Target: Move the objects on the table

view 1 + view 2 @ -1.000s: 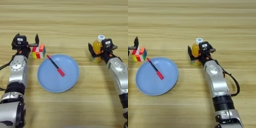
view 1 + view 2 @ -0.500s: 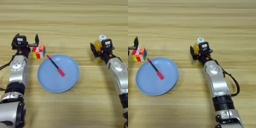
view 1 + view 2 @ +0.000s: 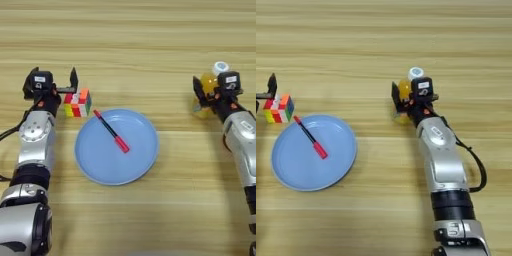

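The slim black pen with a red cap lies slantwise in a blue plate at the centre of the wooden table. At the right stands the orange-drink bottle with its white cap, and my right gripper is shut on its body. One black finger shows on the bottle's left side; the other is hidden behind the gripper's own black housing. My left gripper is open at the left, just up-left of a coloured cube, holding nothing.
A multicoloured puzzle cube sits just off the plate's upper-left rim, close under my left gripper's right finger. Bare wood lies along the far side and the near edge of the table.
My right gripper has moved right and slightly away from me, carrying the orange-drink bottle with it. The left arm, cube, plate and pen have stayed put.
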You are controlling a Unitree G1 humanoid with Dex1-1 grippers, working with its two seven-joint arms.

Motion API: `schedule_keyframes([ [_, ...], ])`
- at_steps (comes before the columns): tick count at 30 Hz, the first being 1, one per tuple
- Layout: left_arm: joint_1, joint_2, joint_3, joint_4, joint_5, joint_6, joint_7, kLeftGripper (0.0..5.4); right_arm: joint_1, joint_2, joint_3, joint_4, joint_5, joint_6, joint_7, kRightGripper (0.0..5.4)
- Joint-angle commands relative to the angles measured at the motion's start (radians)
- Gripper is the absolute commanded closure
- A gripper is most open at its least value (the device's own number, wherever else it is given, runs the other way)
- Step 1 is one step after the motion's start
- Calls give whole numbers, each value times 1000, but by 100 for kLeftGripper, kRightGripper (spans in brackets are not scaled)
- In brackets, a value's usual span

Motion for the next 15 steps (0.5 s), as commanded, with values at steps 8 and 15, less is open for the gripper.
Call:
schedule_keyframes([
  [8,-4,8,-2,8,6,16,1,0,-40,-89,-111,15,13,-27,-41,189],
  [15,-7,11,-1,15,5,14,0,0,-23,-130,-154,76,5,-49,-51,189],
])
